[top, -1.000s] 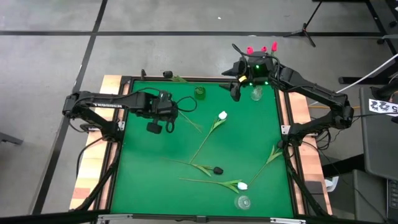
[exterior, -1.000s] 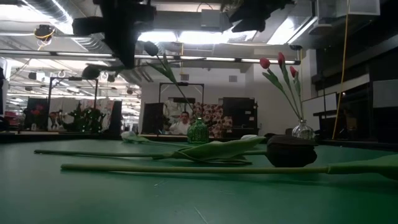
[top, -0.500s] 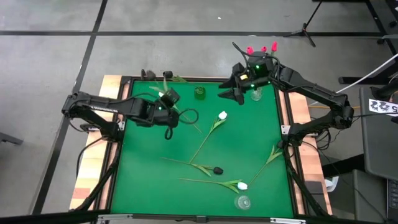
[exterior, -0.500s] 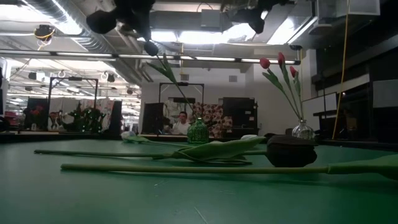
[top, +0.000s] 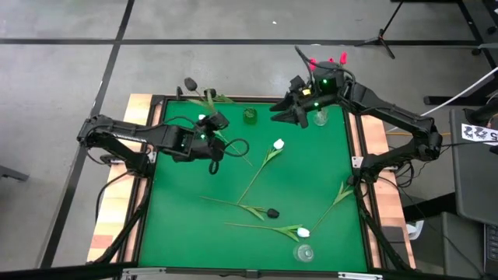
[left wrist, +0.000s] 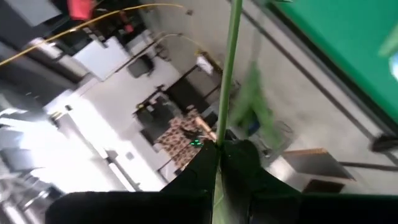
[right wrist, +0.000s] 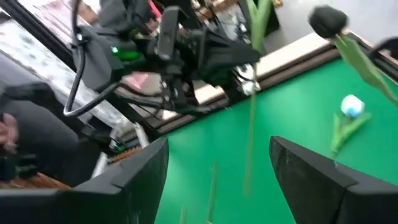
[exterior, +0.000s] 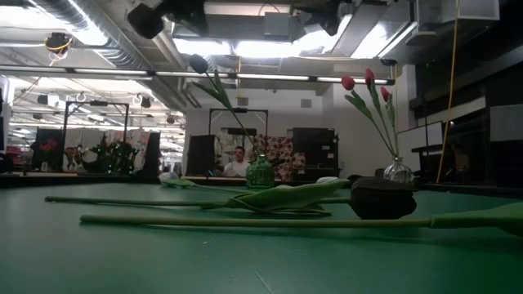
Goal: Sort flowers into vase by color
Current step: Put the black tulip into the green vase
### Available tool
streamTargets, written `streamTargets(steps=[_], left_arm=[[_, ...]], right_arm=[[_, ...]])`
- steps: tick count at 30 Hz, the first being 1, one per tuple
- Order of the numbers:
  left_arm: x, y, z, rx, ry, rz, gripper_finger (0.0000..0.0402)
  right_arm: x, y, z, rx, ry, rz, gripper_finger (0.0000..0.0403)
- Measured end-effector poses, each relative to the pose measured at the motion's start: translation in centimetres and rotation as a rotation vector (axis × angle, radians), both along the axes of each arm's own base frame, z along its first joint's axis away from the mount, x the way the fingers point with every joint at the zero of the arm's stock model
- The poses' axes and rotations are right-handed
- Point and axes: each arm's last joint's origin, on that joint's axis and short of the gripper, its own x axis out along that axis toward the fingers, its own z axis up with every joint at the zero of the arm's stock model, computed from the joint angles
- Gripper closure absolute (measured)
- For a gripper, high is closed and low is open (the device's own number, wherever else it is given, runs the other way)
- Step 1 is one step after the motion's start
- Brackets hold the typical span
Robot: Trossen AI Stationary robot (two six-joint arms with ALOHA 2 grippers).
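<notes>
Tabletop (top: 179,225): we see a green surface from above, with flowers scattered over it and an arm at each side.
Left pincer (top: 215,121): near the far left part of the tabletop, pressed together on the stem of a black tulip (top: 190,83); in the left wrist view the green stem (left wrist: 229,74) runs straight out from between the fingers.
Black tulip: held in the air, its head past the far edge of the tabletop, stem slanting back toward the pincer.
Right pincer (top: 282,113): near the far right corner, just beside the clear vase (top: 320,117); its fingers (right wrist: 317,171) are spread wide with nothing between them.
Red tulips (top: 327,62): three stand in the clear vase.
Green vase (top: 250,116): at the far edge, between the two pincers.
White tulips: one (top: 278,145) lies mid-tabletop, another (top: 303,232) near the front beside a second clear vase (top: 303,253).
Second black tulip (top: 271,211): lying toward the front.
Stem at right edge (top: 338,196): its head we cannot make out.
</notes>
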Motion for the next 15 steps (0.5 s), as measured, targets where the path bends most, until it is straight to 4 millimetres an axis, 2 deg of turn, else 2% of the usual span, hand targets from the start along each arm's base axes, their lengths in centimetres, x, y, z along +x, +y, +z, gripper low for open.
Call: streamTargets(steps=[9,15], left_arm=[[2.8,-0.3,2.9,0.037,-0.216,-0.128,0.0389],[3.5,-0.4,3.2,-0.006,-0.257,-0.236,0.0389]], right_arm=[[2.0,-0.9,-1.2,0.026,-0.009,-0.002,0.0125],[2.7,-1.3,-1.8,0.036,0.004,-0.003,0.0125]])
